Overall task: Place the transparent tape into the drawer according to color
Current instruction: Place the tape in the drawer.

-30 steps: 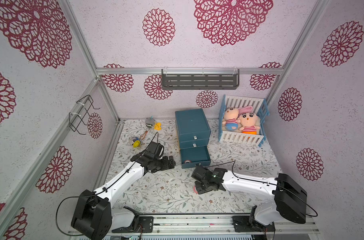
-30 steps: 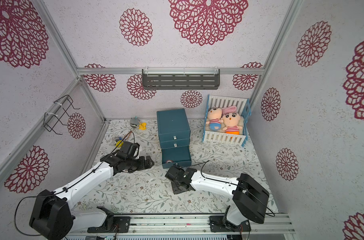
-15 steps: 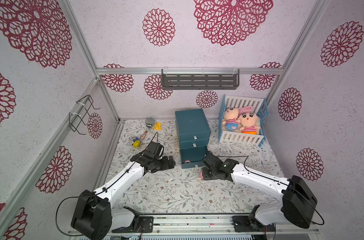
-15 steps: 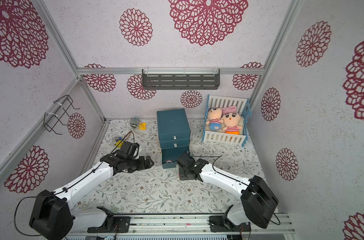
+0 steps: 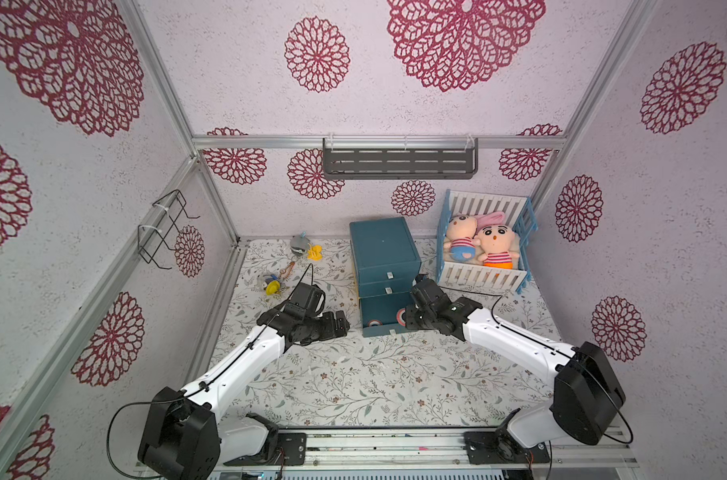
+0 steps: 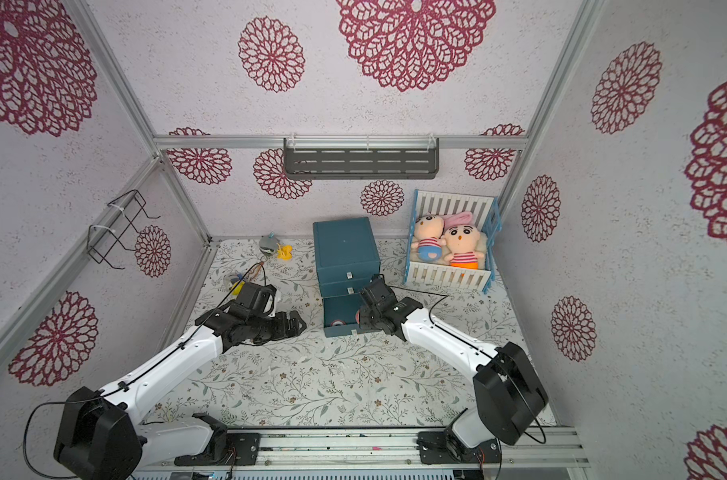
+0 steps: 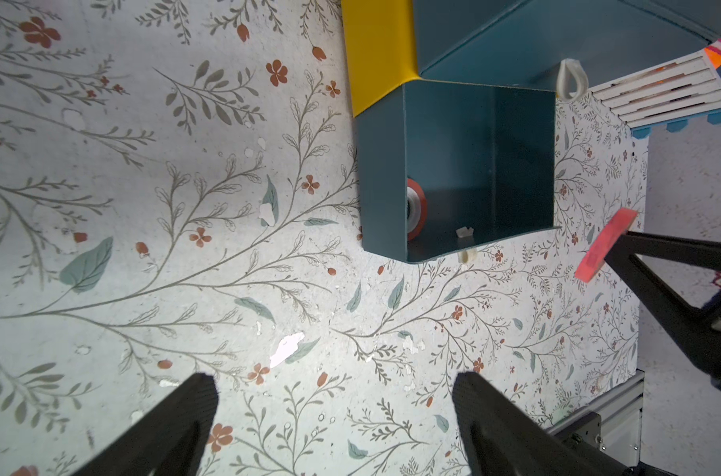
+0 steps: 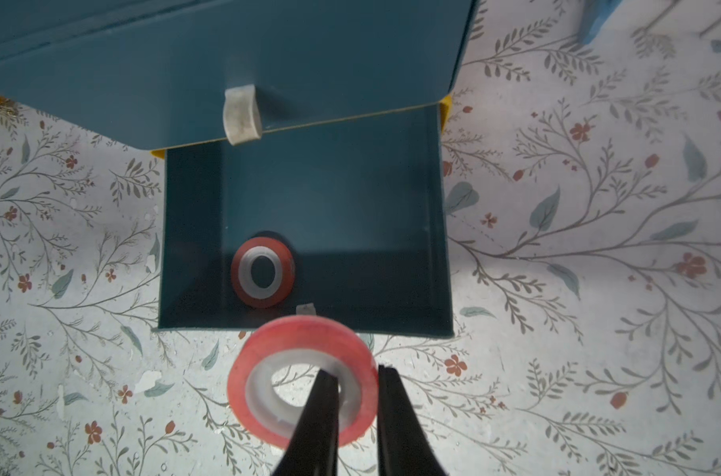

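Red see-through tape ring (image 8: 305, 336), white core, its wall pinched by my right claw (image 8: 355, 371); arm stretched low at the open drawer (image 5: 374, 330) mid-frame; left claw (image 7: 334, 382) spread.

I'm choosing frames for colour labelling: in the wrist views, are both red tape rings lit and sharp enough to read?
Right wrist view: the bottom drawer is shadowed inside, so the loose ring looks dim but readable; the held ring in the right hand is bright, slightly soft. Left wrist view: loose ring half hidden by the dark drawer wall; held ring edge-on, mildly blurred.
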`<state>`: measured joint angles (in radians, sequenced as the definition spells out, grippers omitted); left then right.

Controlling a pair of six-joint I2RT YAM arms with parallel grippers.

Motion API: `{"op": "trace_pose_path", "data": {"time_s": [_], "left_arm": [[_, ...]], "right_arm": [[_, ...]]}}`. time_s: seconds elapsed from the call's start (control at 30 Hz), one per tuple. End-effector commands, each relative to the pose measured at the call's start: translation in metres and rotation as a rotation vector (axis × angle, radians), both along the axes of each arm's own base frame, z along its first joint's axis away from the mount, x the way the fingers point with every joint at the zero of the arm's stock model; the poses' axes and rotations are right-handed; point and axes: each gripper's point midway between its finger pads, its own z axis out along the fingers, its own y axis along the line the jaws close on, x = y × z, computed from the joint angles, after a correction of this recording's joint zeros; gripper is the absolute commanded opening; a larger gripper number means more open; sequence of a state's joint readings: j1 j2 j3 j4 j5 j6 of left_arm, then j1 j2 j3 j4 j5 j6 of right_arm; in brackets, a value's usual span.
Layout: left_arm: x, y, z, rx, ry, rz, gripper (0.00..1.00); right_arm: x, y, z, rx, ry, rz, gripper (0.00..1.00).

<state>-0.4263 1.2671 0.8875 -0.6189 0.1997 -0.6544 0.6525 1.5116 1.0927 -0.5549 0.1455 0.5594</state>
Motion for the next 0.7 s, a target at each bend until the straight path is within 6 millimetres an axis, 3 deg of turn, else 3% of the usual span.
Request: {"op": "trace_pose_path", "data": {"time_s": [0.0,0.5,0.57,0.67], "left_arm": [[0.003,0.005,0.011,0.003,-0.028,0.01,0.97],[0.007,0.01,0.021,0.004,-0.047,0.029,0.97],[0.011,0.01,0.026,0.006,-0.059,0.034,0.97],[0.019,0.01,0.036,0.004,-0.084,0.041,0.97]], "right_arm": [[0.022,0.001,0.012,-0.005,-0.07,-0.012,0.0],[0.047,0.003,-0.008,0.006,-0.066,-0.041,0.01],[0.047,0.004,-0.008,0.012,-0.065,-0.036,0.27],[0.046,0.005,-0.005,0.025,-0.076,-0.035,0.51]]}}
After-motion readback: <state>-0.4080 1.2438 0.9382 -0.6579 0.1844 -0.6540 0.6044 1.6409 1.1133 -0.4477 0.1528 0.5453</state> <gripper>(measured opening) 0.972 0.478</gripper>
